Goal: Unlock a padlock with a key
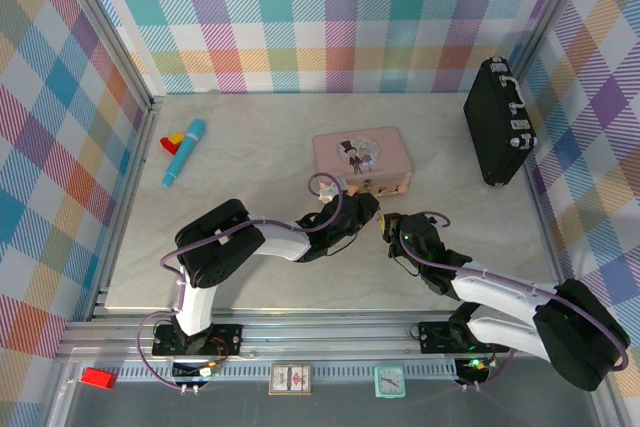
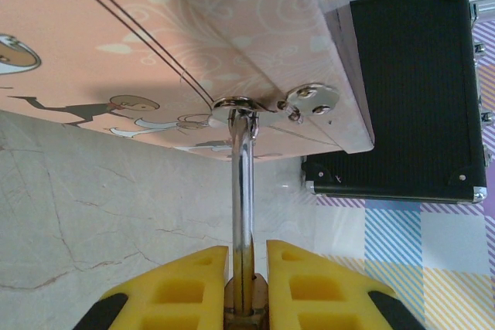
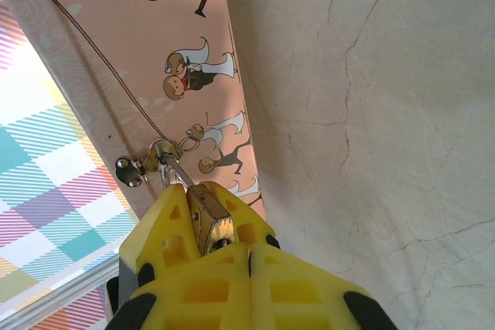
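Note:
The brass padlock (image 2: 246, 299) hangs by its silvery shackle (image 2: 244, 191) from the hasp (image 2: 309, 100) on the front of the pink tin (image 1: 360, 157). My left gripper (image 2: 247, 256) is shut on the padlock body from both sides, just in front of the tin (image 1: 368, 209). In the right wrist view the padlock (image 3: 209, 219) sits between the left gripper's yellow fingers (image 3: 175, 222). My right gripper (image 3: 249, 246) is pressed shut right against the lock's bottom face. Of the key, only a dark stub (image 3: 221, 243) shows at the keyhole; the rest is hidden between the pads. The right gripper (image 1: 390, 225) meets the left one in the top view.
A black case (image 1: 497, 122) stands upright at the back right by the wall. At the back left lie a blue marker (image 1: 185, 152) and a small red and yellow piece (image 1: 172, 139). Checked walls close off three sides of the table.

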Controlling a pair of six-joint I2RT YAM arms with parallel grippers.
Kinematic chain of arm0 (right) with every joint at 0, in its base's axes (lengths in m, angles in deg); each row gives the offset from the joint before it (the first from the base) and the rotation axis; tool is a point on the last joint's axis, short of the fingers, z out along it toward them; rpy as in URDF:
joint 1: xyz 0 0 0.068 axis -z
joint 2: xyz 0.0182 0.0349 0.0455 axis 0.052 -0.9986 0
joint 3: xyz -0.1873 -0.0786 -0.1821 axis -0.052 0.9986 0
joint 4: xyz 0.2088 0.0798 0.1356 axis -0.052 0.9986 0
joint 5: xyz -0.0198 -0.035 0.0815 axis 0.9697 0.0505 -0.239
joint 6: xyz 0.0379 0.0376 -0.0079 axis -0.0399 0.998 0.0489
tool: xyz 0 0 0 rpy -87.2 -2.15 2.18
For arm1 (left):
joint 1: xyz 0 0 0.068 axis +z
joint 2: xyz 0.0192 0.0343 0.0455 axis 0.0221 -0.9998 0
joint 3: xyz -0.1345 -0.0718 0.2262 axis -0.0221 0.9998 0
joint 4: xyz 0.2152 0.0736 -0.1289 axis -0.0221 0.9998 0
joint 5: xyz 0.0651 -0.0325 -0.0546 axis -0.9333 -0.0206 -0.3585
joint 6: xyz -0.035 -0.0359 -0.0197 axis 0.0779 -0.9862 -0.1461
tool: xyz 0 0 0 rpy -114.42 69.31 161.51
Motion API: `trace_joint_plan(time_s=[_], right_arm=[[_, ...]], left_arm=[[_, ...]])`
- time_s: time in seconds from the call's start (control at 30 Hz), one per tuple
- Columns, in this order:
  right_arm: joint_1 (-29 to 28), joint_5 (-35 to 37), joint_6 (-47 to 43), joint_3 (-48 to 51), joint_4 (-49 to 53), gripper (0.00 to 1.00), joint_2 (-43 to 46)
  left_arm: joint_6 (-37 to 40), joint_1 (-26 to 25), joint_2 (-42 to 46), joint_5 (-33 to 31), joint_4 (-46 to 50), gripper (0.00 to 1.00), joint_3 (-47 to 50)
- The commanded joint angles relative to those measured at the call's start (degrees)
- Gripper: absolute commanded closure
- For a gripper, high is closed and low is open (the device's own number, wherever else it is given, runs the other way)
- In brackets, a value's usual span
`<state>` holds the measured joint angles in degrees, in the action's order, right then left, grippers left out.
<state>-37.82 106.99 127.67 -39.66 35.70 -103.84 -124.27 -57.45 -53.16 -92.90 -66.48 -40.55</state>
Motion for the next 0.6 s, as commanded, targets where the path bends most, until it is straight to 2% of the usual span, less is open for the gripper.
trace_joint_plan(time_s=[0.0,0.57], right_arm=[[-0.86,-2.56,-1.62,-2.57,-0.86,1.00,0.99],[-0.95,-3.93,-4.55,-3.65,-1.12,1.00,-0.06]], left_arm=[[0.76,-2.00,1.00,1.26,-7.24,0.99,-2.45],[0.85,-1.91,1.26,1.53,-7.05,0.99,-2.60]])
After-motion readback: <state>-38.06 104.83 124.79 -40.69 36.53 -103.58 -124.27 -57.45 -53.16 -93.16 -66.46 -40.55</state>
